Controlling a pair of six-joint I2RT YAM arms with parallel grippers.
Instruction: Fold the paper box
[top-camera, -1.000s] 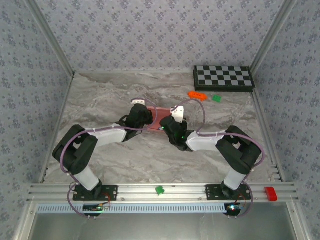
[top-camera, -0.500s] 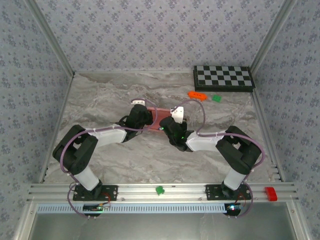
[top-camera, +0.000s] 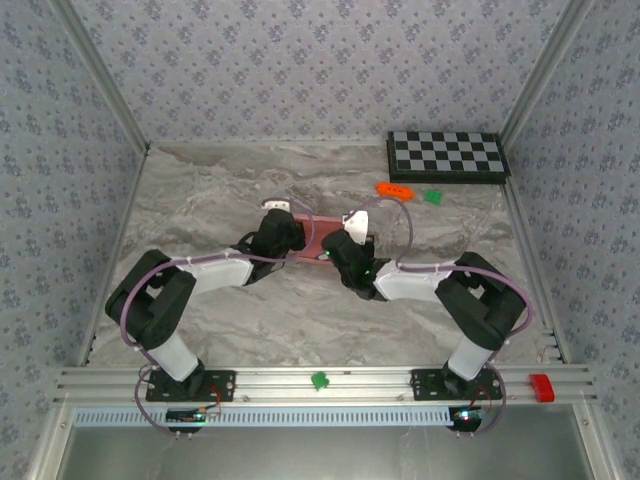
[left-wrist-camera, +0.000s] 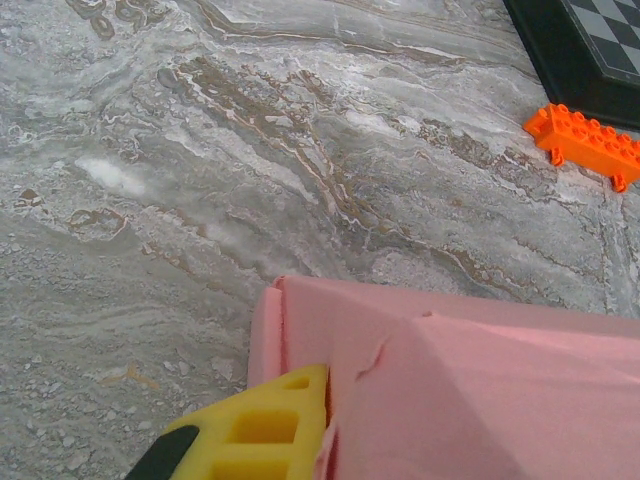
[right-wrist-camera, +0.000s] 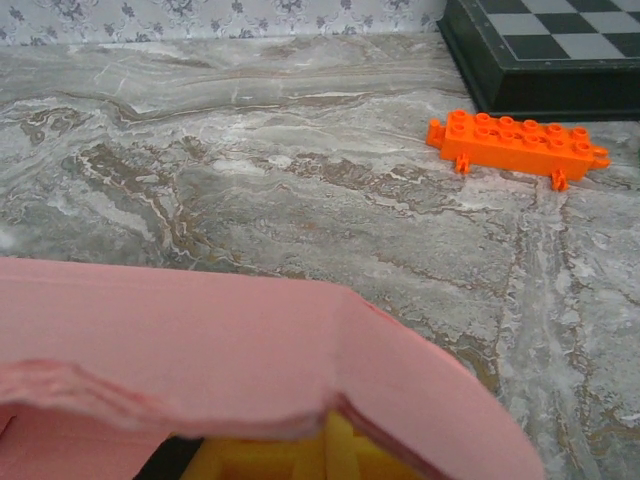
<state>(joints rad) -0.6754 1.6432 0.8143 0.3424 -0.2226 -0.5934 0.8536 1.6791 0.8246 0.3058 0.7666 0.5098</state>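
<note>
Paper box (top-camera: 316, 233) | ends hidden under left pincer (top-camera: 291, 236), right pincer (top-camera: 336, 249)

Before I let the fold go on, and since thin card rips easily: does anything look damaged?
Yes. The paper box has a small ragged tear beside the yellow finger in the left wrist view; its edge near the right wrist camera looks rumpled.

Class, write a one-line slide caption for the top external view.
Left gripper and right gripper pinch the paper box mid-table; orange block, green piece and chessboard lie far right.
</note>
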